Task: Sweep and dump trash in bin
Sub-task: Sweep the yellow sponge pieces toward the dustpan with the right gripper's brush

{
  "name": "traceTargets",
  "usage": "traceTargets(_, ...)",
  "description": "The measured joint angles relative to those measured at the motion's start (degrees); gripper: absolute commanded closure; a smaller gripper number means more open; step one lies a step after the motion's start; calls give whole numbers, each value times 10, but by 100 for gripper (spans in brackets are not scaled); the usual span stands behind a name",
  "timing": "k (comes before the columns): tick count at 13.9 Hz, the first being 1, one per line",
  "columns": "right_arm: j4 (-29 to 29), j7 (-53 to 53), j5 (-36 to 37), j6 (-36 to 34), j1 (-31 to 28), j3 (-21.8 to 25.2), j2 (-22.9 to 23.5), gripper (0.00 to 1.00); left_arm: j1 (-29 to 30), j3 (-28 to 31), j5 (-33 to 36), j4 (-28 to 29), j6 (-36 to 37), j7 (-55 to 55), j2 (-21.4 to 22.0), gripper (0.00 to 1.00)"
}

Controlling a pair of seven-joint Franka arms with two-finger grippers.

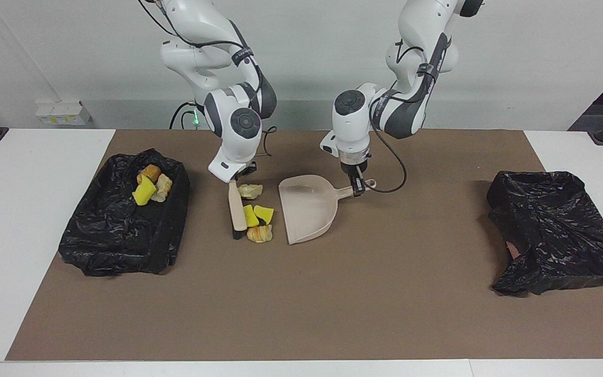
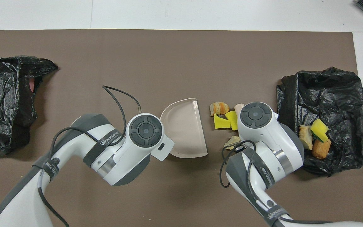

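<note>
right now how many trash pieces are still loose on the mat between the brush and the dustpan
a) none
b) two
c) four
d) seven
c) Four pieces lie on the brown mat between the brush, held by the right gripper, and the dustpan, held by the left gripper: two yellow sponge chunks and two tan lumps. Three more already sit in the black bin at the right arm's end.

facing: high, toward robots | overhead: steep, perhaps closer | shared: mat (image 1: 333, 293)
</note>
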State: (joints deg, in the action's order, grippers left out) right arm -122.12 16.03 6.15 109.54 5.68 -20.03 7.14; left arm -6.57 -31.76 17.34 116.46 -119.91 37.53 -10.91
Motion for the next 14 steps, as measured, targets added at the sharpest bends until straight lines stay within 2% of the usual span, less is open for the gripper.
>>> traceTargets(4, 1, 0, -115, 15, 10, -53, 2, 100, 0, 1, 0, 3, 0, 0, 2, 100)
traceTargets(6, 12, -5, -178, 14, 10, -62, 3, 100, 1, 1, 0, 3, 1, 0, 2, 100)
traceTargets(8, 37, -6, -195, -4, 8, -61, 3, 100, 1, 2, 0, 4, 1, 0, 2, 100)
traceTargets(10, 67, -17, -173, -31, 4, -49, 1, 100, 1, 3, 0, 4, 1, 0, 2, 100)
traceTargets(12, 97, -47, -75, -48, -3, -40, 4, 100, 4, 6, 3, 3, 4, 0, 2, 100)
traceTargets(14, 132, -82, 17, -57, -5, -35, 29, 100, 11, 9, 9, -5, 22, 0, 2, 100)
